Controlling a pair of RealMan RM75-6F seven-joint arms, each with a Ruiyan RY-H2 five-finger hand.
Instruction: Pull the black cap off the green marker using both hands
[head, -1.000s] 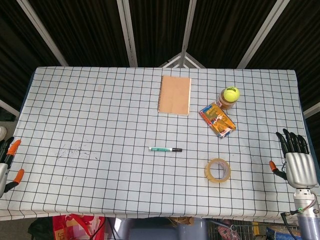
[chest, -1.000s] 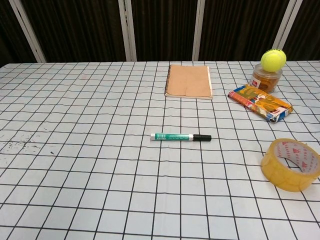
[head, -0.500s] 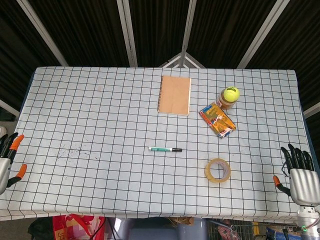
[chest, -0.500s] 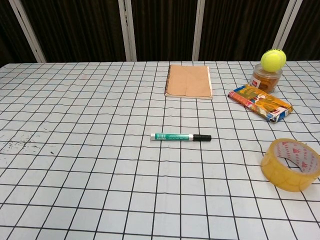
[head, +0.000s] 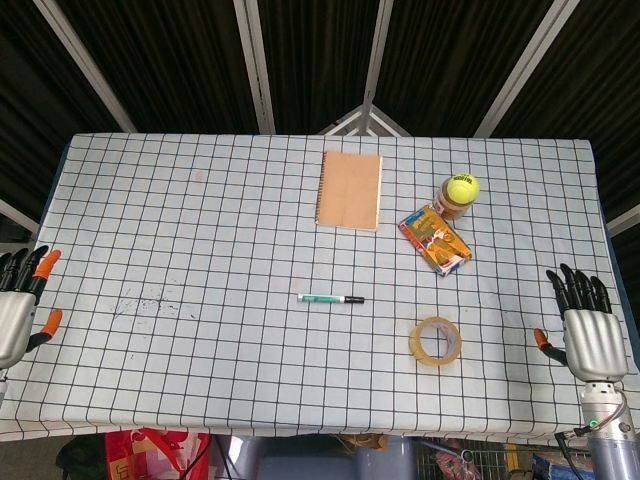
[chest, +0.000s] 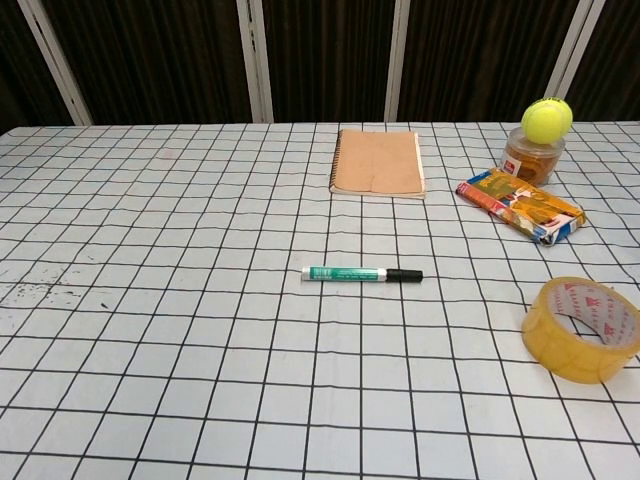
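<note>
The green marker (head: 326, 298) (chest: 345, 273) lies flat near the middle of the checked tablecloth, its black cap (head: 354, 299) (chest: 405, 275) pointing right. My left hand (head: 16, 310) hangs at the table's left edge, far from the marker, fingers spread and holding nothing. My right hand (head: 583, 331) is at the right edge, also spread and empty, well to the right of the tape roll. Neither hand shows in the chest view.
A yellow tape roll (head: 435, 340) (chest: 583, 329) lies right of the marker. Further back are a brown notebook (head: 350, 189) (chest: 378, 162), a colourful box (head: 434, 239) (chest: 520, 205), and a tennis ball (head: 462, 186) (chest: 547, 118) on a jar. Dark smudges (head: 145, 303) mark the cloth at left.
Both hands moved up slightly along the table's side edges since half a second ago. The marker and the other objects have not moved.
</note>
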